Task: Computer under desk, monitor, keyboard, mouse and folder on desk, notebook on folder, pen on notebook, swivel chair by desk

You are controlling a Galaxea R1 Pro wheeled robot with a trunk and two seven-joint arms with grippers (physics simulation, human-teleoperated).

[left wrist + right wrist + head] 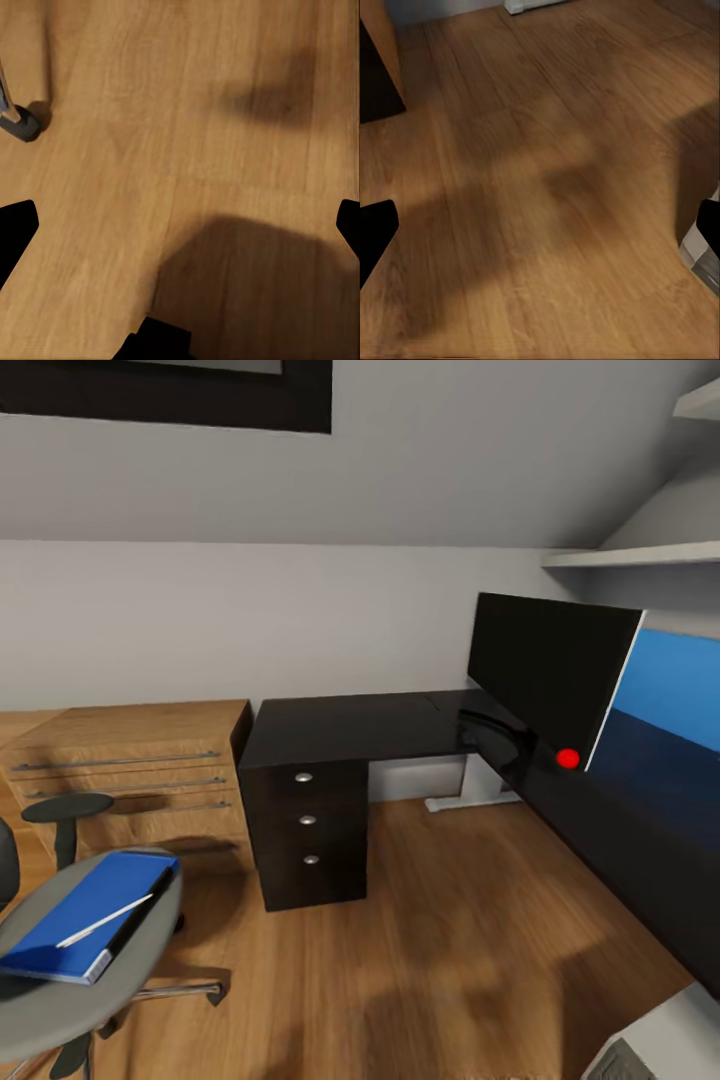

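The black L-shaped desk (340, 728) stands ahead against the wall, its three-drawer pedestal (308, 822) at the near left end. On the desk's right wing stands the monitor (545, 665), with a red dot at its lower corner. At the lower left is the swivel chair (60, 1000); the blue folder (85, 915) lies on its grey seat with the pen (105, 921) on top. The keyboard, mouse and notebook are out of view. My left gripper (180, 232) and right gripper (540, 232) both hang open over bare wood floor, holding nothing.
A light-wood chest (130, 775) with bar handles stands left of the desk. Wall shelves (640, 555) hang at the upper right. A white-grey computer corner (650, 1050) sits at the lower right. A chair caster (20, 124) is near the left gripper. Open floor lies between chair and desk.
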